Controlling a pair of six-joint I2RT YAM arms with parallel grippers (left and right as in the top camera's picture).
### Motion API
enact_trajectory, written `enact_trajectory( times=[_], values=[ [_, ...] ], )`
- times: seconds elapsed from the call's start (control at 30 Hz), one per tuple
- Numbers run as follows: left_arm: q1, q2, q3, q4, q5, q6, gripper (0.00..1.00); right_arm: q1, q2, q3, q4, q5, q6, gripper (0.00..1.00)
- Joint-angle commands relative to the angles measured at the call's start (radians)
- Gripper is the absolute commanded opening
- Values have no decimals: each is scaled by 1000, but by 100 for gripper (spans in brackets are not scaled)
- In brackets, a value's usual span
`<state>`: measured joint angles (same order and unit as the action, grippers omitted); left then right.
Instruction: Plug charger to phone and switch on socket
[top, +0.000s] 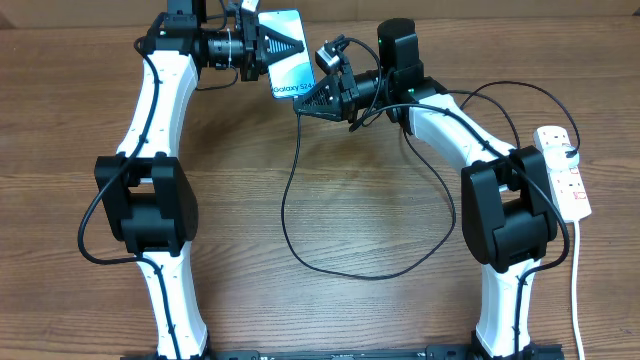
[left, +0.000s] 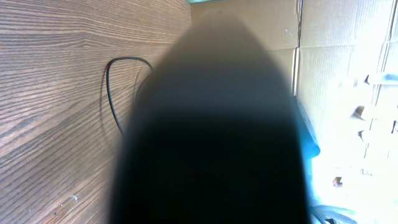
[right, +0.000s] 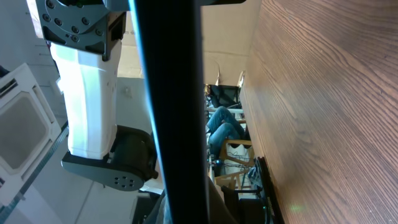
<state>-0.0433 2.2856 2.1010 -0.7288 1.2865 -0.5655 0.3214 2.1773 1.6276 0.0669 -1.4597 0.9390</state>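
Observation:
My left gripper (top: 272, 45) is shut on the phone (top: 290, 60) and holds it lifted at the back of the table, with its blue screen and "Galaxy" text facing up. My right gripper (top: 312, 100) is at the phone's lower end, shut on the connector end of the charger (top: 285, 200). The connector tip is hidden by the fingers. The black cable loops over the table toward the right. The white socket (top: 566, 170) lies at the far right. In the left wrist view a dark blur (left: 211, 137) fills the middle. In the right wrist view the phone (right: 168, 93) is a dark vertical bar.
A white cord (top: 577, 290) runs from the socket toward the front edge. A stretch of black cable (left: 109, 93) lies on the wood in the left wrist view. The left arm (right: 87, 93) shows in the right wrist view, and cardboard stands behind the table.

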Motion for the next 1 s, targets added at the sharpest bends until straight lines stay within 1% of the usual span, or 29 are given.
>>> enact_trajectory(
  times=[0.0, 0.27, 0.5, 0.73, 0.97],
  values=[
    [-60, -8, 2, -38, 93, 57, 4, -29, -32, 21, 27, 189, 4, 4],
    [-63, -8, 2, -85, 100, 57, 4, -36, -32, 21, 31, 195, 4, 4],
    [-72, -8, 2, -90, 174, 56, 4, -36, -32, 21, 37, 195, 3, 3],
    [-75, -8, 2, -92, 174, 56, 4, -36, -32, 21, 37, 206, 4, 3],
    [-75, -8, 2, -127, 173, 57, 4, -36, -32, 21, 37, 222, 5, 4]
  ],
)
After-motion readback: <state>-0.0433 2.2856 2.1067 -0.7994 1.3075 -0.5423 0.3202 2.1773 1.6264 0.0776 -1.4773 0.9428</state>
